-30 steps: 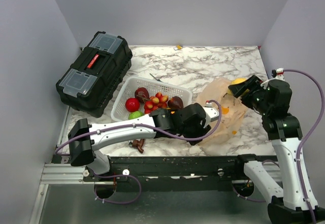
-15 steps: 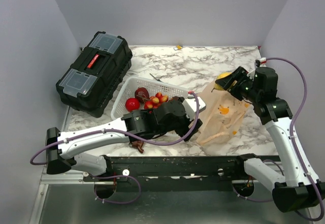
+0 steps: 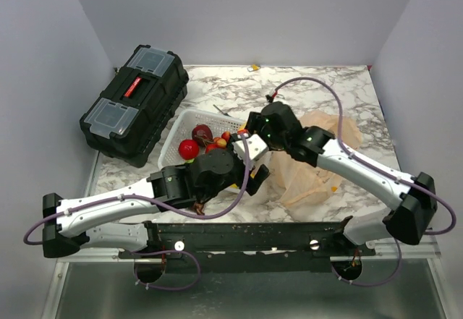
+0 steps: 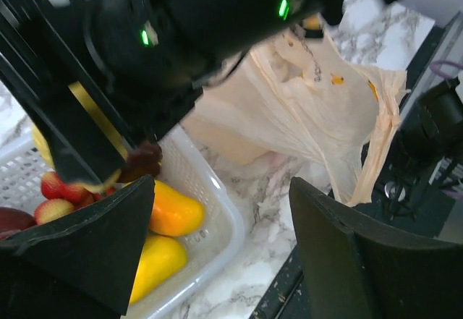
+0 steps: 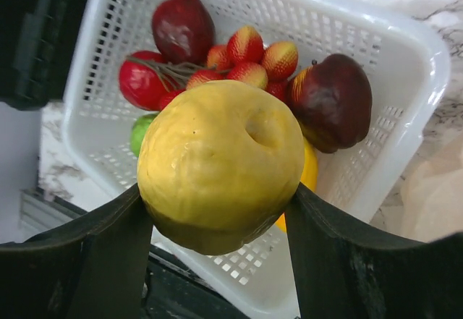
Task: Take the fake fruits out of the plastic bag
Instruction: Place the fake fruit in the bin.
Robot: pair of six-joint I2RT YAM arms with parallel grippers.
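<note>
Writing: orange-yellow print on the plastic bag (image 4: 311, 109) and a red label on the black toolbox (image 3: 134, 105); neither is legible.
Surface: white marble-pattern table (image 3: 304, 87) with grey veins. Plain pale grey walls (image 3: 239, 15) on three sides.
Right gripper (image 5: 217, 200) is clamped on a yellow fruit (image 5: 221, 152), held over the white basket (image 5: 405, 58). The basket contains dark red, red, green and orange fruits (image 5: 333, 98).
Left gripper (image 4: 221, 189): fingers wide apart, nothing between them, over the basket's corner next to the bag.
Bag lies crumpled on the table just beside the basket, right of both grippers.
</note>
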